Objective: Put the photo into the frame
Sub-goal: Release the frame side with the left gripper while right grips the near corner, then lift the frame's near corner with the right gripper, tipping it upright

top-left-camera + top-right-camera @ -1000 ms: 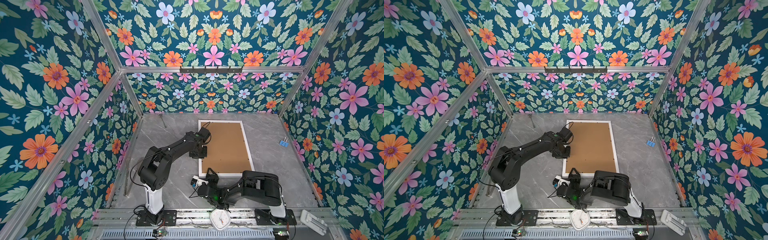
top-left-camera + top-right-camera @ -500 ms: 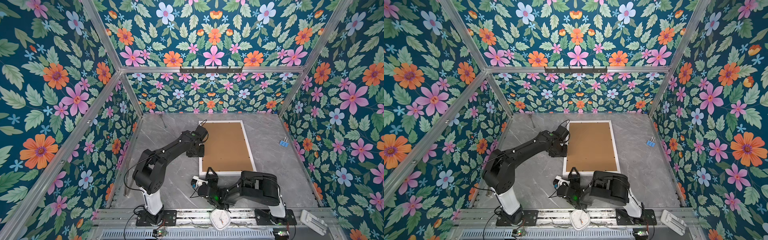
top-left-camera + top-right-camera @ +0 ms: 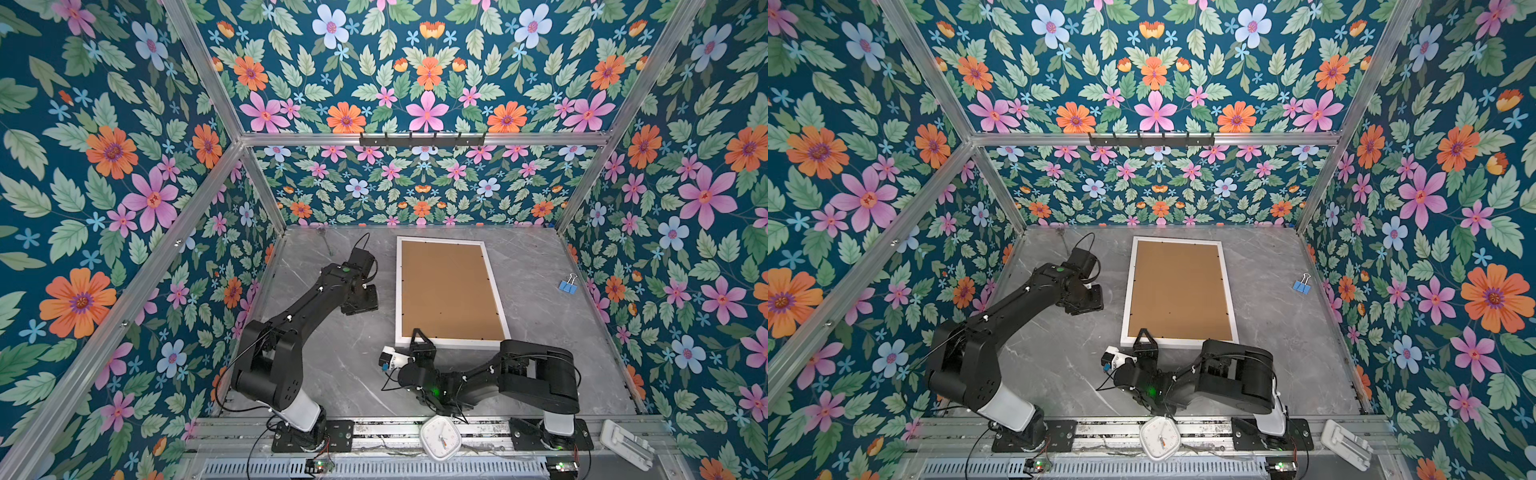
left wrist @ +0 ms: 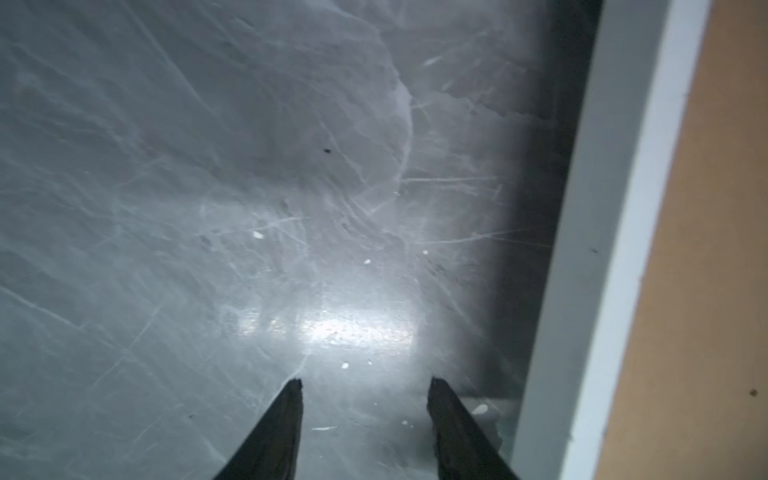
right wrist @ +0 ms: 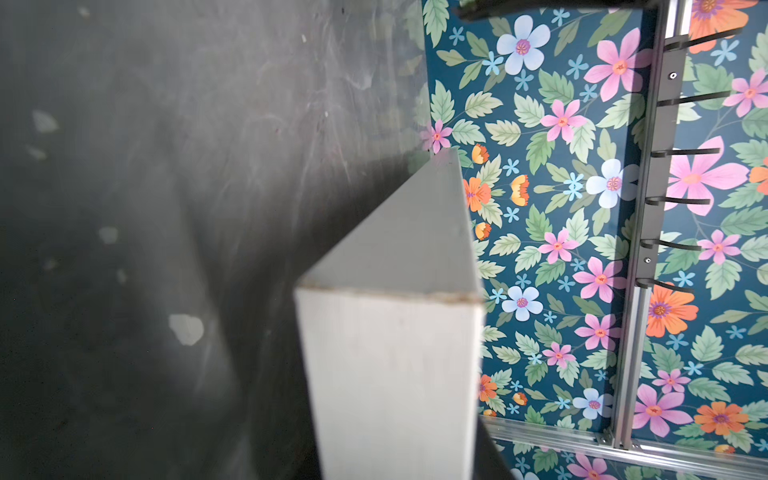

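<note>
Standing at the rail side, I see a white square clock [image 3: 440,437] nearest, short of the frame's near edge; past it the grey marbled table [image 3: 353,374] runs smooth and scuffed up to the frame [image 3: 461,343], a white rectangle with a narrow moulded border, held up off the table at its near edge by the right gripper, with its long axis running away from the arm bases.

The right gripper [image 3: 419,336] sits low at the frame's near-left corner, pointing along that long axis, so this arm is much the nearer to that corner; its wrist view shows the painted corner looming close, slightly chipped at the edge, and the fingers are clamped on the moulding.

A matt brown backing board [image 3: 446,286] fills the frame's opening; the photo shows nowhere, and I judge it either lies under that board or is out of sight.

Further on, the left gripper [image 4: 363,384] hangs over bare table just beside the frame's left long side, about midway along it, not touching; its two dark tapered fingers stand apart and hold nothing.

Right of the frame, well apart, lies a small blue binder clip [image 3: 567,286]; beyond the far edge a black hook rack [image 3: 422,139] crosses the flowered wall.
</note>
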Available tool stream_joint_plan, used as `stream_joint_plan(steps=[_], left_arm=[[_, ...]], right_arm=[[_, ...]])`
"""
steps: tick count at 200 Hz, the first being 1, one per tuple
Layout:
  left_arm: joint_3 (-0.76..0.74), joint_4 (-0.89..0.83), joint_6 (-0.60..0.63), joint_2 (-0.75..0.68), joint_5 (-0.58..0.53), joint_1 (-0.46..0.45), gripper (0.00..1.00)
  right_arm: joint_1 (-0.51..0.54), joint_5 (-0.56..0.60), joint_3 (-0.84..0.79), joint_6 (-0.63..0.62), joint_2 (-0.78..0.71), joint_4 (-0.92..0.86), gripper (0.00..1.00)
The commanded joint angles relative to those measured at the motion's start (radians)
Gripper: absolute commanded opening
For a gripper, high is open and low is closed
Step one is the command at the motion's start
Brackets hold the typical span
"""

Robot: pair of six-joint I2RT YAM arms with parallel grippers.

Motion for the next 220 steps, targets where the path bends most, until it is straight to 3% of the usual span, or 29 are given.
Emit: stream_joint_plan(steps=[1, 47, 104, 220], left_arm=[[-0.033, 0.035, 0.025, -0.033, 0.025, 0.029, 0.52], [-0.116, 0.116, 0.017, -0.07, 0.055, 0.077, 0.52], [-0.15, 0.153, 0.023, -0.082, 0.066, 0.118, 0.52], [-0.187, 0.251, 0.013, -0.119, 0.157, 0.234, 0.52]], right_arm=[[-0.003, -0.044, 0.025, 0.084, -0.056, -0.005, 0.12], [-0.025, -0.075, 0.081, 0.091, -0.153, -0.099, 0.01], [-0.063, -0.163, 0.153, 0.135, -0.292, -0.233, 0.0], [-0.199, -0.562, 0.289, 0.447, -0.651, -0.694, 0.0]])
